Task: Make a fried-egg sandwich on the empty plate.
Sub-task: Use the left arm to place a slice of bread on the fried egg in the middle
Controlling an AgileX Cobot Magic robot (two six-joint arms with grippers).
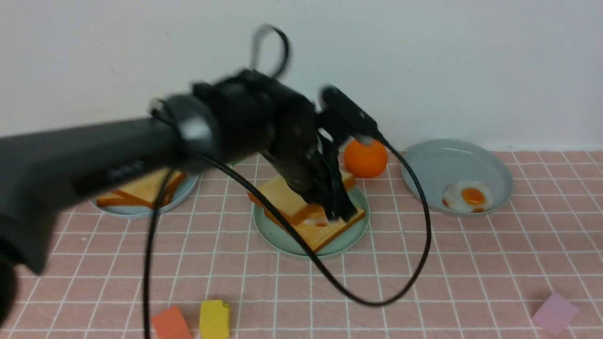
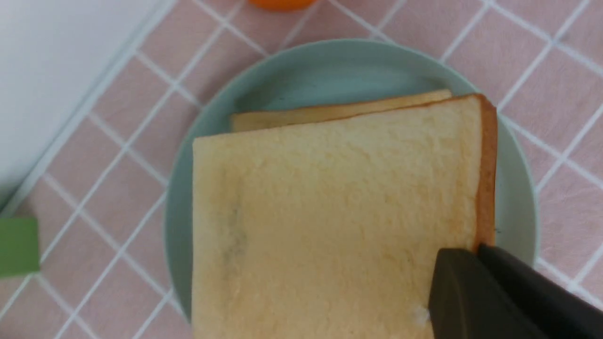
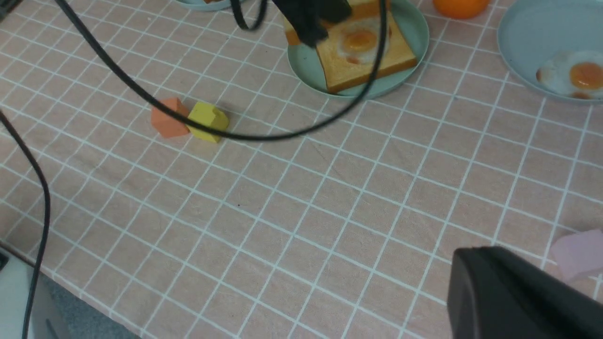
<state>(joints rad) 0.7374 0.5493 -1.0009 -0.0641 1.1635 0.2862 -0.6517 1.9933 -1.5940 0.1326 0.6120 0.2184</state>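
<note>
We see left gripper pinched narrow on top toast slice, tilted; just under it, fried egg on bottom slice in mint-green plate. We'd square edges over the egg, lower flat, then release; right gripper closed, well away

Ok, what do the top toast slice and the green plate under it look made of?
Top toast slice: looks like soft foam, matte, with fine pores and an evenly painted brown crust. Green plate: probably plastic or melamine, smooth with a dull sheen and flat colour; possibly glazed ceramic.
</note>
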